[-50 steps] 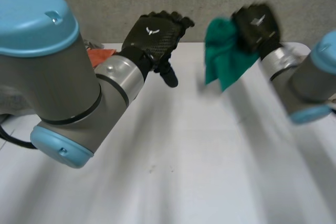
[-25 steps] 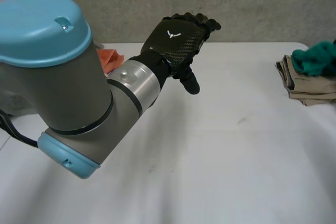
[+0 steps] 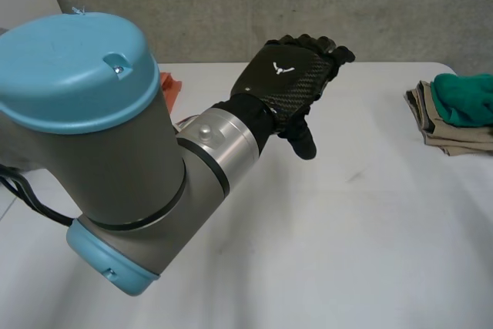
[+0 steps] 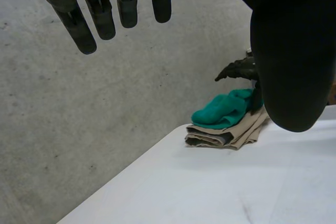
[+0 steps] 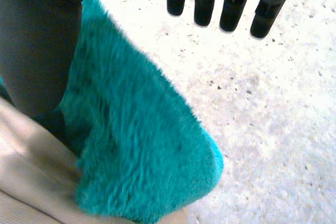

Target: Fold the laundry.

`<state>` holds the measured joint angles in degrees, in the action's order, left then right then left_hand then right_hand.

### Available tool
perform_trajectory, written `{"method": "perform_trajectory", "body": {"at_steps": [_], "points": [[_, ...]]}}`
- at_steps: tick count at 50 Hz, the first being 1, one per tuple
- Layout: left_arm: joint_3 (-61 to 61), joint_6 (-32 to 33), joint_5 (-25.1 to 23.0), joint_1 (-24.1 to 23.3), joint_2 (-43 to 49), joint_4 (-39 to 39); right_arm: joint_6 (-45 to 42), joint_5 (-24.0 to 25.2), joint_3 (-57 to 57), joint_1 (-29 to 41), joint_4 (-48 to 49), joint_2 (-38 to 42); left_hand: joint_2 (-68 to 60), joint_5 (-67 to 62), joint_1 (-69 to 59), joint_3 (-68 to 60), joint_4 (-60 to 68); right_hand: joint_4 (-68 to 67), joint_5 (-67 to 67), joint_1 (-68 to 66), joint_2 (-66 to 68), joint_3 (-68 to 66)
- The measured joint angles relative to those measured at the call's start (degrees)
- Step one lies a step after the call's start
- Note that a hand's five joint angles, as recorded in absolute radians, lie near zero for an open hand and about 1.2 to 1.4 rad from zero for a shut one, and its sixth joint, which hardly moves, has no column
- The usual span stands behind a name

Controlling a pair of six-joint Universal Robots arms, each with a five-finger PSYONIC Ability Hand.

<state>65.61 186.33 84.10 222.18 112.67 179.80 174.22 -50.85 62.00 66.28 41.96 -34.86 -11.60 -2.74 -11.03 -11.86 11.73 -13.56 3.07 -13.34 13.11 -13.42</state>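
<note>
A green fleece cloth (image 3: 464,98) lies bunched on top of a stack of folded beige cloths (image 3: 449,130) at the table's right edge. In the right wrist view the green cloth (image 5: 136,150) is under my right hand (image 5: 233,1), whose fingers are straight and lifted off it, the thumb beside the cloth, the beige stack (image 5: 23,182) below. My left hand (image 3: 293,86) hovers open over the middle of the table, holding nothing. From the left wrist, past that hand's straight fingers (image 4: 100,17), I see the green cloth (image 4: 223,111), the beige stack (image 4: 231,136) and my right hand (image 4: 239,69) just above them.
An orange cloth (image 3: 169,82) lies at the table's back left, half behind my left arm (image 3: 108,144). A grey wall (image 3: 231,5) runs behind the white table (image 3: 339,252).
My right hand carried the green cloth to the right, set it on the beige stack and opened off it. My left hand has drifted a little to the right.
</note>
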Motion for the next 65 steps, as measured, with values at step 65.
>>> {"method": "perform_trajectory", "body": {"at_steps": [65], "points": [[-30.8,32.1,-3.8,47.9,41.5,8.3,-32.9,-17.6,46.3,29.8,-16.3,-37.6,-55.2,-46.9,-48.8,-51.6,54.1,1.6,-0.6,0.1,-0.7,1.6]]}}
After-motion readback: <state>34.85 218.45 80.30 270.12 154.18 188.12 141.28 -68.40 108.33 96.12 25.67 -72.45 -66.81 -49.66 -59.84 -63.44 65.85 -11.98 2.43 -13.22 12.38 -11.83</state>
